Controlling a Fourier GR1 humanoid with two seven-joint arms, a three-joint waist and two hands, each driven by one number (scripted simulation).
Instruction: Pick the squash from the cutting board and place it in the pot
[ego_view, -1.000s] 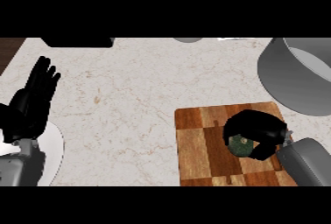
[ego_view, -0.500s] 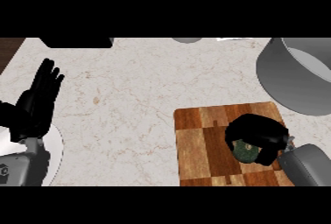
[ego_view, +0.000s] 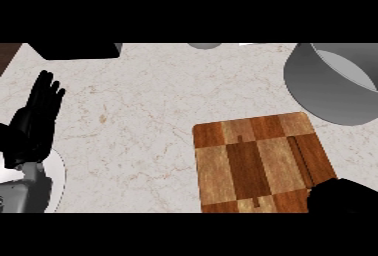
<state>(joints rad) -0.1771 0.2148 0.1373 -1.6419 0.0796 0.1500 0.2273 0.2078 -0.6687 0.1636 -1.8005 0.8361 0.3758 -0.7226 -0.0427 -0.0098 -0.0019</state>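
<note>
Two robot hands are seen in the head view, one at each lower side. The left robot hand (ego_view: 35, 125) is held open near the left edge, fingers straight and pointing up the view, with nothing in it; its grey forearm (ego_view: 26, 192) comes in from the lower left corner. The right robot hand (ego_view: 343, 196) shows only as a black mass at the lower right corner, over the near right corner of the board (ego_view: 255, 160); whether its fingers are curled or straight cannot be told, nor whether anything is held. The squash is not seen anywhere: none is visible on the bare part of the board, and none can be made out at the right robot hand. The board, of light and dark wooden squares, lies on the pale marbled surface (ego_view: 148, 110), slightly turned. The grey pot (ego_view: 332, 85) stands at the upper right, just beyond the board's far right corner and apart from it; what can be seen of its inside holds nothing. A dark object (ego_view: 74, 50) is cut off at the upper left edge.
</note>
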